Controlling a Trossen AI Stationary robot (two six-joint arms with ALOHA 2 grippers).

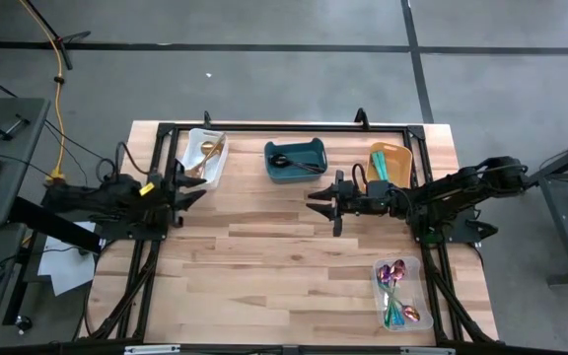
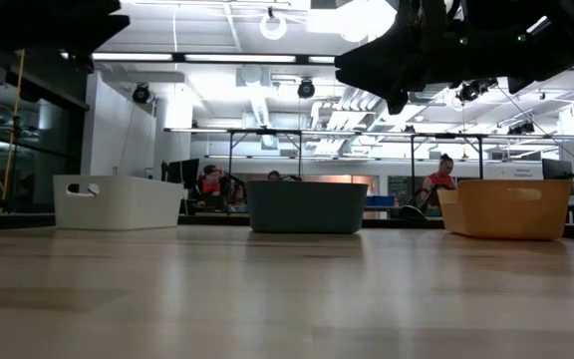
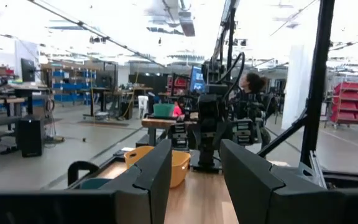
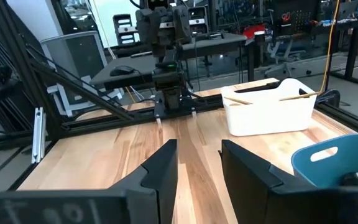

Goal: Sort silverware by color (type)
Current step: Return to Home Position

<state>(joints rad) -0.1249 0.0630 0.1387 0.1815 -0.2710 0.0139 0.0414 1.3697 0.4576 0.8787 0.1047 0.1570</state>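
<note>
Inside the teal bin (image 1: 316, 148) we are seeing black utensils (image 1: 294, 163), lying across the bin's floor. To the left of the teal bin, with a gap of bare wood between them, the white bin (image 1: 193, 138) is holding the gold spoons (image 1: 211, 153). In the right wrist view their handles are poking up over its rim. To the right of the teal bin, about as far off on that side, the orange bin (image 1: 397, 153) is holding the teal-handled utensils (image 1: 380, 166). Well apart from the teal bin, nearer to us and off to its right, the clear bin (image 1: 422, 286) is carrying the iridescent purple spoons (image 1: 394, 271), which are bunched together.

We are holding our right gripper (image 1: 314, 201) above the table (image 1: 264, 266), just on the near side of the teal bin's right corner. Its fingers (image 4: 160, 168) are standing apart with nothing between them. We are holding our left gripper (image 1: 197, 187) well to the left of the teal bin, just on the near side of the white bin. Its fingers (image 3: 151, 180) are likewise spread, gripping nothing. The two grippers are pointing toward each other across the bare wood.

Beyond the teal bin, in the low view, a person (image 2: 443, 175) is sitting in the room behind the table.
</note>
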